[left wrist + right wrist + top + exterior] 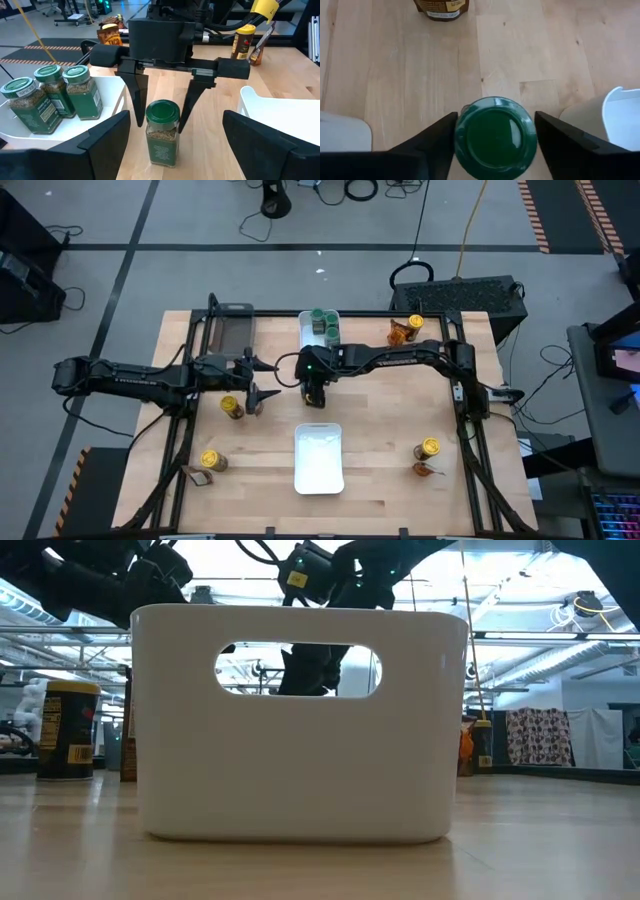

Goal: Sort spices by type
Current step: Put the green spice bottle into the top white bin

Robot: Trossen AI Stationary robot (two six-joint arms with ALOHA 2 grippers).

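The right gripper (161, 107) points down over the middle of the counter (380, 430), its fingers straddling one green-lidded jar (162, 131) that stands upright on the wood; a narrow gap shows on each side of the lid, so the fingers are apart, not yet clamped. Just beyond this gripper, a white bin (308, 330) holds three more green-lidded jars (325, 325). The left gripper (262, 383) hovers spread wide beside the right one, empty, with a yellow-lidded jar (232, 407) just beside it. Four yellow-lidded jars show in all, and three brown-orange packets (400, 334) near the counter's corners. A second white bin (319, 458) sits empty nearer the front edge.
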